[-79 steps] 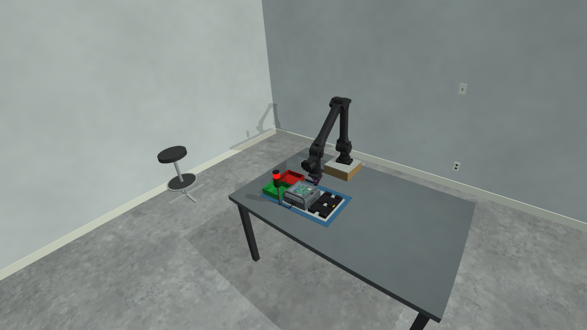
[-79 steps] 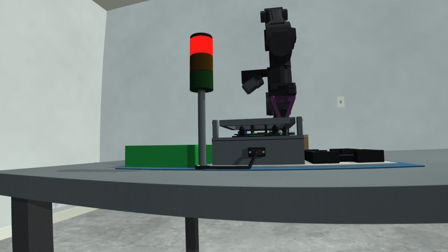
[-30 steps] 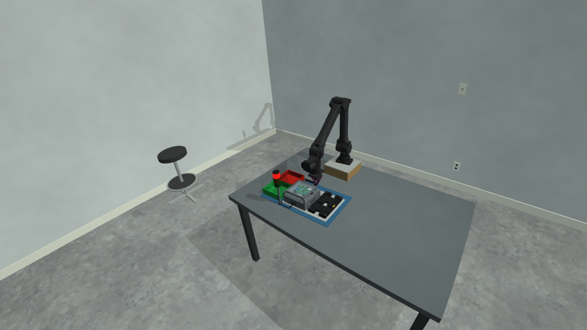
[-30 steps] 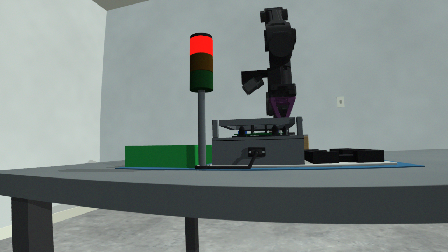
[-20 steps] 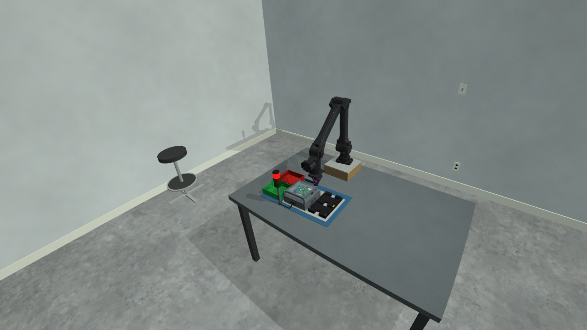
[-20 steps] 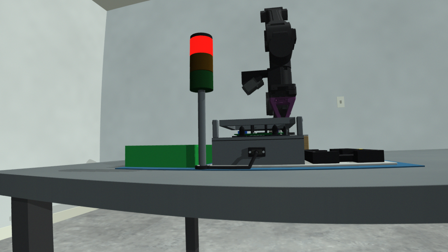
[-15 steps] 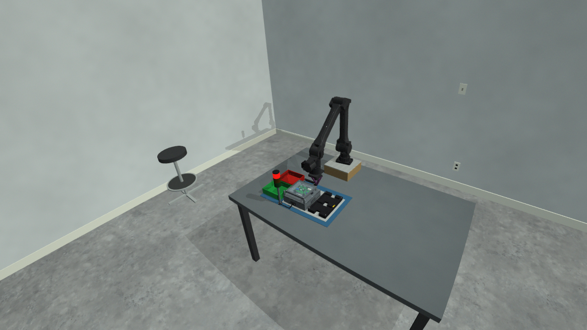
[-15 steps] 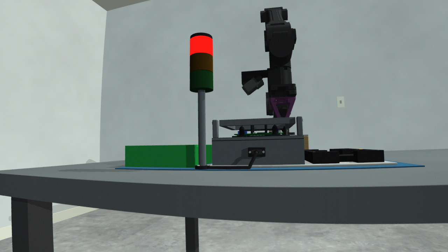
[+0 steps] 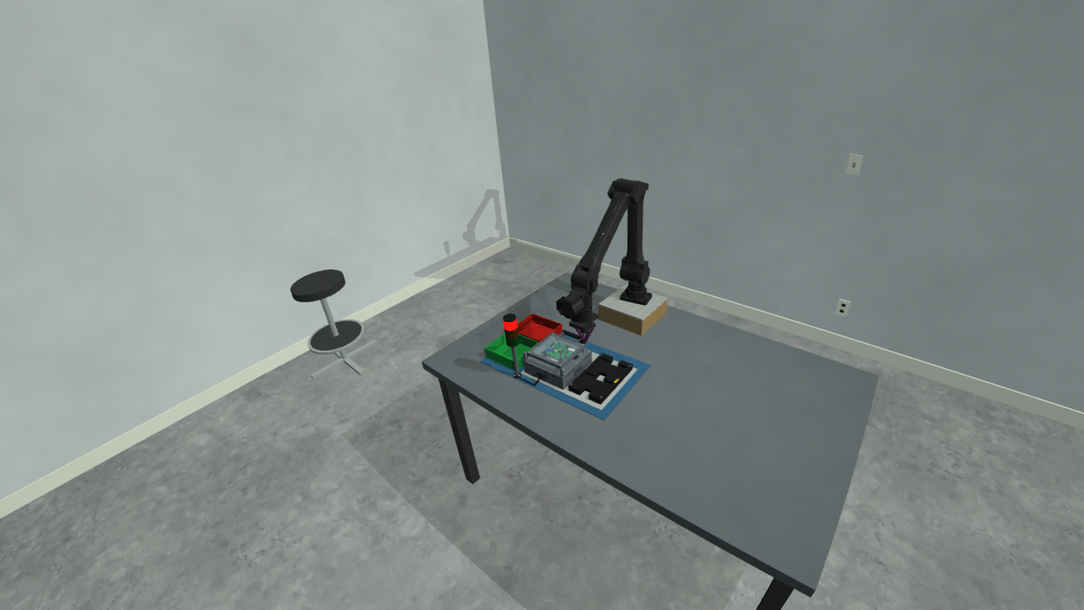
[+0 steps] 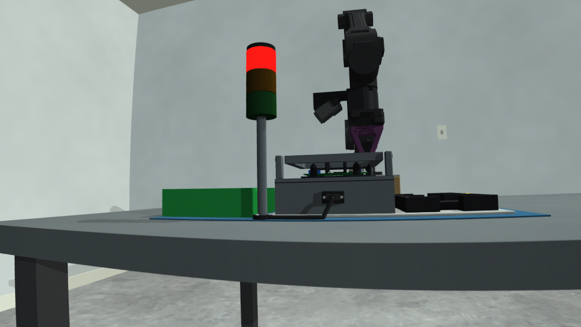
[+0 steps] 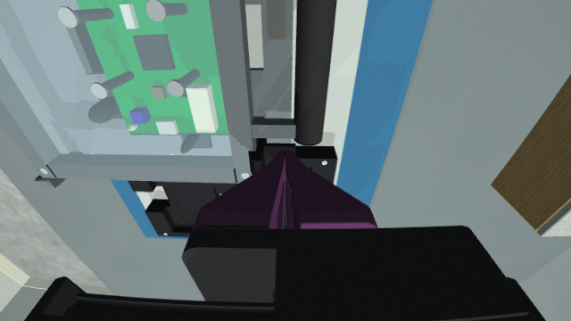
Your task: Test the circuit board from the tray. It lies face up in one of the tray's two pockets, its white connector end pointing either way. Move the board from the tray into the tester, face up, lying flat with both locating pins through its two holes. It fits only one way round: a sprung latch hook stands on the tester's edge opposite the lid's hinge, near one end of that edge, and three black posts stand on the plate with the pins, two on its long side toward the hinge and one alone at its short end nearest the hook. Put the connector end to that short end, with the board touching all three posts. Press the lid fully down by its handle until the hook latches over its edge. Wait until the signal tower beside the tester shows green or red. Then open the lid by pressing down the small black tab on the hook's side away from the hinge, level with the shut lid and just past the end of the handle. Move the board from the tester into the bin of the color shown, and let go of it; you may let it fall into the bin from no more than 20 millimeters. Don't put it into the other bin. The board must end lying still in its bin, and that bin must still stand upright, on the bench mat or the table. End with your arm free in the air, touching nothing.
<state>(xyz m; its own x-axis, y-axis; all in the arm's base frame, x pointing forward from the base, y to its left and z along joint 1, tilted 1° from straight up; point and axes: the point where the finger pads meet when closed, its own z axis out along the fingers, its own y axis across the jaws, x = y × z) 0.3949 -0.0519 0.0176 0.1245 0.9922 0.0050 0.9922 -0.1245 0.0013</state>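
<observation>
The green circuit board [image 11: 156,67] lies in the grey tester [image 10: 333,194] under the clear lid [image 11: 134,147], which is down over it. Its white connector [image 11: 202,109] is at the end nearest my fingers. The lid's black handle [image 11: 314,71] runs along the edge near the hook. My gripper [image 11: 285,159] is shut and empty, pointing straight down. Its purple tips are at the small black tab [image 11: 314,160] just past the end of the handle. It also shows in the side view [image 10: 364,149] at lid height. The signal tower [image 10: 260,58] shows red.
The green bin [image 10: 207,202] and the red bin [image 9: 544,326] stand beside the tester on the blue mat [image 9: 564,371]. The black tray [image 9: 602,375] lies on the tester's other side, with empty pockets. The arm's wooden base block [image 9: 633,312] is behind.
</observation>
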